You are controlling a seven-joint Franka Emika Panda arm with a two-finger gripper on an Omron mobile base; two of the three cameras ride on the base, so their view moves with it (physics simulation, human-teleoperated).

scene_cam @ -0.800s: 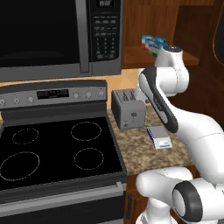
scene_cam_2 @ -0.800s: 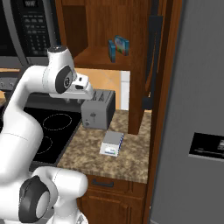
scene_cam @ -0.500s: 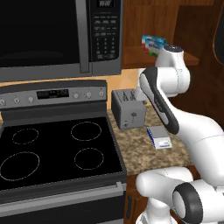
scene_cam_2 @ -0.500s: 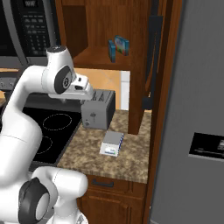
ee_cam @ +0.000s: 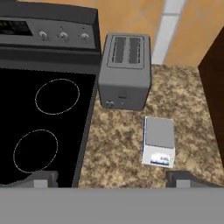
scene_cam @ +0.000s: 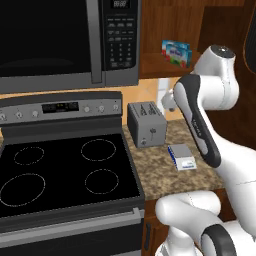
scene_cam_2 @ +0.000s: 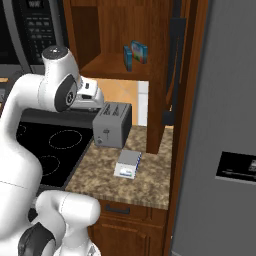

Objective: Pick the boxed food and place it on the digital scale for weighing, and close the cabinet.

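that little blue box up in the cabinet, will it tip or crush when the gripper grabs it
The boxed food stands upright on a narrow edge on the cabinet shelf, so a nudge would probably topple it. It looks like a thin carton: likely light and stiff, though a hard squeeze might dent it. Flat sides should suit the open gripper.

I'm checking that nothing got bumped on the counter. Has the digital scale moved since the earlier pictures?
No. The digital scale sits in the same spot on the counter, just right of and in front of the toaster.
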